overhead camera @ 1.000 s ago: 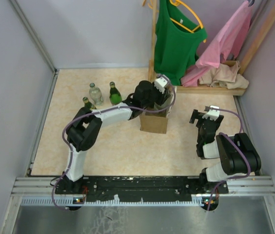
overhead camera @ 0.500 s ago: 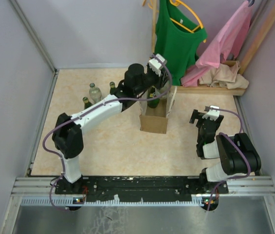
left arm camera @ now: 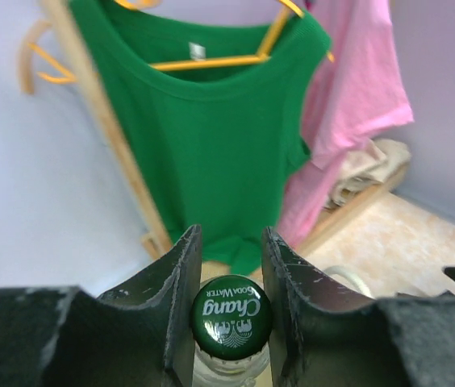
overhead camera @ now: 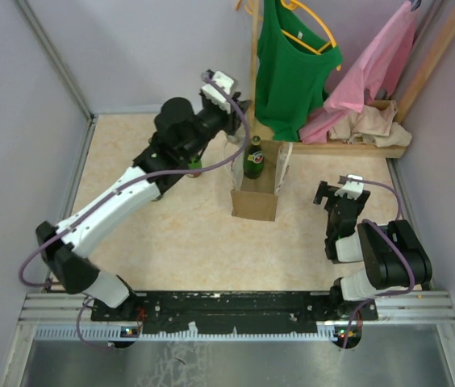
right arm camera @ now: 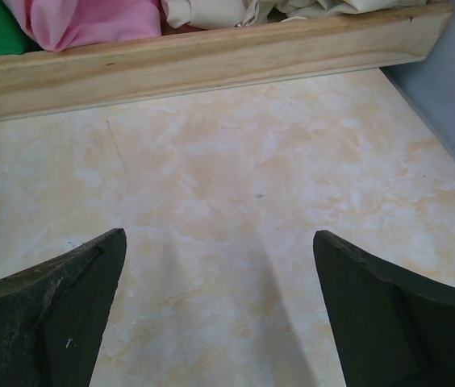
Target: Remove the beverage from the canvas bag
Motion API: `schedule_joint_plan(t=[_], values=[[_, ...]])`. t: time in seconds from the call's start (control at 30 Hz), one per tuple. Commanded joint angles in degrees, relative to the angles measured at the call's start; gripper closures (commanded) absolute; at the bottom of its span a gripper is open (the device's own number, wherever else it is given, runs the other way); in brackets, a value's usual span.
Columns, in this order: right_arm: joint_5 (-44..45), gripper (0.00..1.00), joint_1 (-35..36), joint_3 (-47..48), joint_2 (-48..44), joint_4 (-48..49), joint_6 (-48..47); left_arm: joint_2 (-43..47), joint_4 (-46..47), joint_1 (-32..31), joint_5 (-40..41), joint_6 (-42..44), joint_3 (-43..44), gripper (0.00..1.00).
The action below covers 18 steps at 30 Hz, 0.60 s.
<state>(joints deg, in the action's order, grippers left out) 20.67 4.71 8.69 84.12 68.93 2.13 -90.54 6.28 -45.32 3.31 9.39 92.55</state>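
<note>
The tan canvas bag [overhead camera: 255,204] stands upright mid-floor with its white handles [overhead camera: 281,165] spread open. My left gripper [overhead camera: 242,129] is raised above the bag's far rim and is shut on the neck of a beverage bottle [overhead camera: 252,159]. The bottle hangs over the bag's open top. In the left wrist view the gripper [left arm camera: 231,242] has both fingers against the green "Chang Soda Water" cap [left arm camera: 231,316], with clear glass below it. My right gripper [overhead camera: 337,190] is open and empty, low over the floor to the right of the bag, as its wrist view [right arm camera: 219,314] shows.
A wooden rack [overhead camera: 348,148] at the back right holds a green shirt [overhead camera: 292,68], a pink garment [overhead camera: 373,64] and a heap of pink and beige cloth [overhead camera: 365,122]. A bit of another green bottle [overhead camera: 195,167] shows behind the left arm. Grey walls enclose the floor.
My left arm has stretched up and swung back to the left. The gripper came up out of the bag with the bottle, which now rides higher. The right arm has not moved.
</note>
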Motion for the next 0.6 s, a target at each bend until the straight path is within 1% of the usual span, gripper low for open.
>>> schedule_joint_plan(t=[0.0,0.13,0.23,0.3,0.43,0.57], values=[[0.17,0.01,-0.12,1.1,-0.97,2.68,0.15,11.69,7.74,1.61,10.93,5.24,-2.59,1.0],[0.29,0.01,-0.06,1.07,-0.97,2.66,0.13,17.57,6.14,6.13,13.34,3.84,-8.51,1.0],[0.21,0.01,-0.05,1.12,-0.99,2.66,0.15,21.65,4.46,11.75,11.68,-0.68,-13.98,1.0],[0.2,0.01,-0.05,1.11,-0.97,2.68,0.15,24.35,5.63,14.15,10.59,-1.93,-20.04,1.0],[0.24,0.01,-0.06,1.1,-0.97,2.63,0.15,27.36,8.36,14.54,12.26,-2.54,-29.52,1.0],[0.26,0.01,-0.05,1.12,-0.97,2.64,0.14,28.24,11.72,14.63,11.72,-4.23,-35.8,1.0]])
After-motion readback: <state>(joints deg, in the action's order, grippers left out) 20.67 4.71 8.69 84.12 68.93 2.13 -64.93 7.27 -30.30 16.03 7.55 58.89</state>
